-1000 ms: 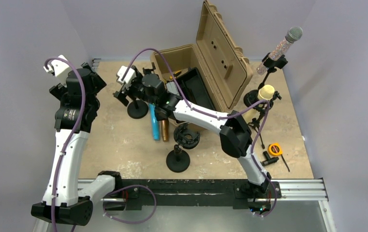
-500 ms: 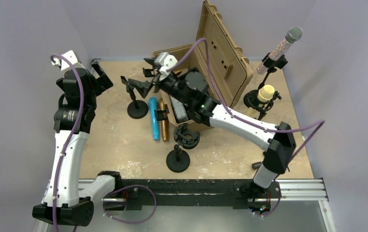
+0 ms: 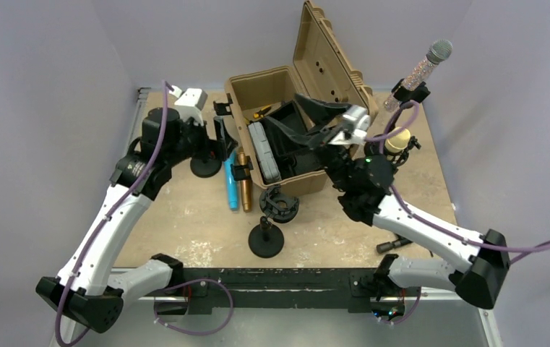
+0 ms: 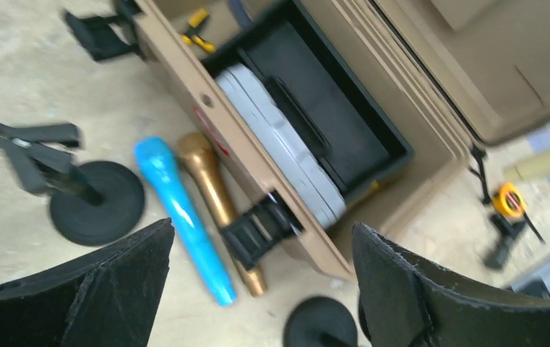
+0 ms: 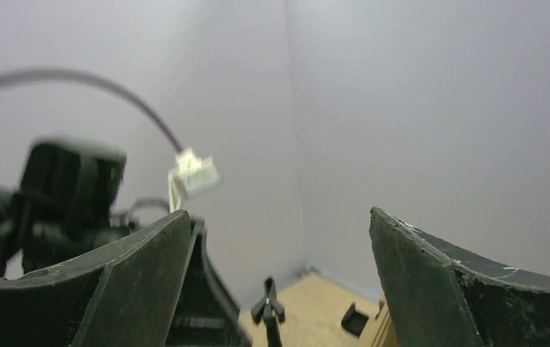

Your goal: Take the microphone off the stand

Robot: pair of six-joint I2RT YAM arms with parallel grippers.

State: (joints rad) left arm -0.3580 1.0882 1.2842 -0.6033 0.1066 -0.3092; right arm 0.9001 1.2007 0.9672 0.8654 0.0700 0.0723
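Note:
A glittery microphone (image 3: 425, 66) with a silver head sits tilted in its stand clip (image 3: 410, 94) at the back right. A cream microphone (image 3: 397, 139) sits in a second stand below it. A blue microphone (image 3: 228, 181) and a gold microphone (image 3: 245, 184) lie on the table beside the case; both show in the left wrist view, blue (image 4: 181, 217) and gold (image 4: 217, 195). My left gripper (image 3: 222, 134) is open and empty above them (image 4: 262, 228). My right gripper (image 3: 286, 110) is open and empty over the open case, facing the back wall (image 5: 279, 213).
An open tan case (image 3: 246, 87) with its lid up stands at the back middle. Empty stands stand at the left (image 3: 204, 165) and the front (image 3: 266, 240). A black round part (image 3: 280, 204) lies by the case. A tape measure (image 4: 506, 201) lies at the right.
My right arm has swung from the left stand across to the right, its gripper now over the case. My left gripper has moved right and down toward the empty left stand and the case.

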